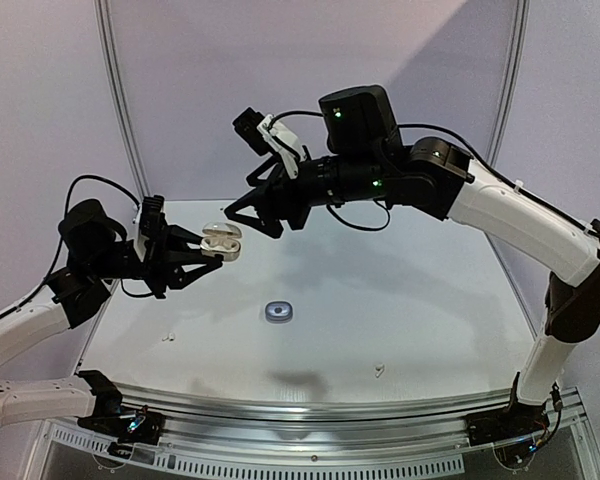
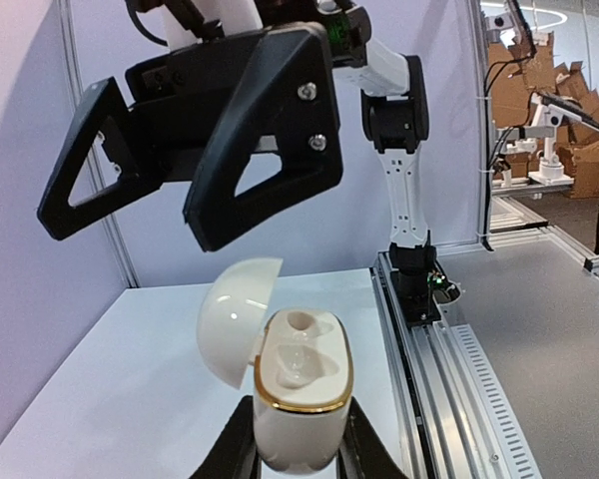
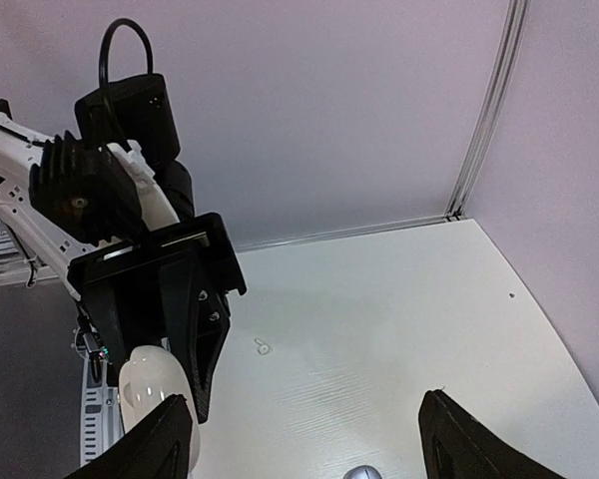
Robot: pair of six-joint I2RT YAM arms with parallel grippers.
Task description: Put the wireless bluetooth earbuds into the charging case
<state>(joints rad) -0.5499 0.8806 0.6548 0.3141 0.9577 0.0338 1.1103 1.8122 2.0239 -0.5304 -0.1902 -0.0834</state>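
**Case Open, Lid Waits to Be Shut**

The left claw [image 1: 206, 250] pinches the white case [image 2: 299, 399] from both sides. The lid is up. The right claw [image 1: 252, 218] hangs just above the case, spread wide, with nothing in it.

I think the next job is to shut the lid. The left claw should hold the case steady, mouth up. The right claw should pinch the lid softly, then push it shut.

Count: two claws, one white case, and one grey round thing [image 1: 278, 312] on the table [image 1: 430, 300]. Two tiny bits [image 1: 168, 338] lie there too, well apart from the case. They may be buds, but they are too small to tell.
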